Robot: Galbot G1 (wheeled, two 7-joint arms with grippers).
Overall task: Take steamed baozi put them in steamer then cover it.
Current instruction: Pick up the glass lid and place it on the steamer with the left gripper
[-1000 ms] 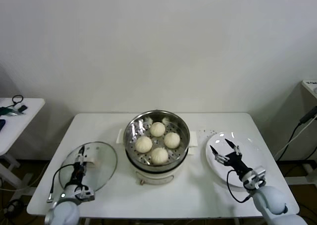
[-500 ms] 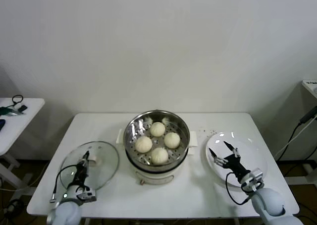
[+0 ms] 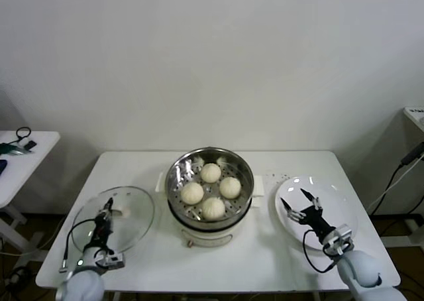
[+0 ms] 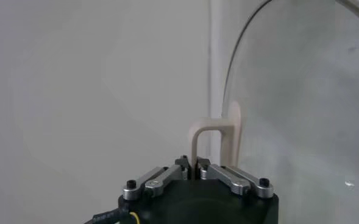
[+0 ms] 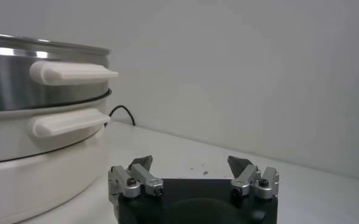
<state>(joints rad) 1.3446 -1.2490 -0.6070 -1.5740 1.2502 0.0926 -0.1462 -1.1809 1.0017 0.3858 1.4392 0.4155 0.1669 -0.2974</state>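
Left gripper (image 3: 104, 216) at the table's (image 3: 278, 254) front-left corner, fingers pinched tight on the cream handle (image 4: 213, 141) of the cover (image 3: 114, 220), which sits over that corner with its glass tilted. Steamer (image 3: 209, 211) mid-table, uncovered, four baozi (image 3: 211, 189) on its perforated tray. Right gripper (image 3: 297, 203) hangs over the white plate (image 3: 341, 216) by the table's right edge, fingers spread wide, gripping nothing; the right wrist view shows the steamer's side handles (image 5: 72, 72) just beyond it
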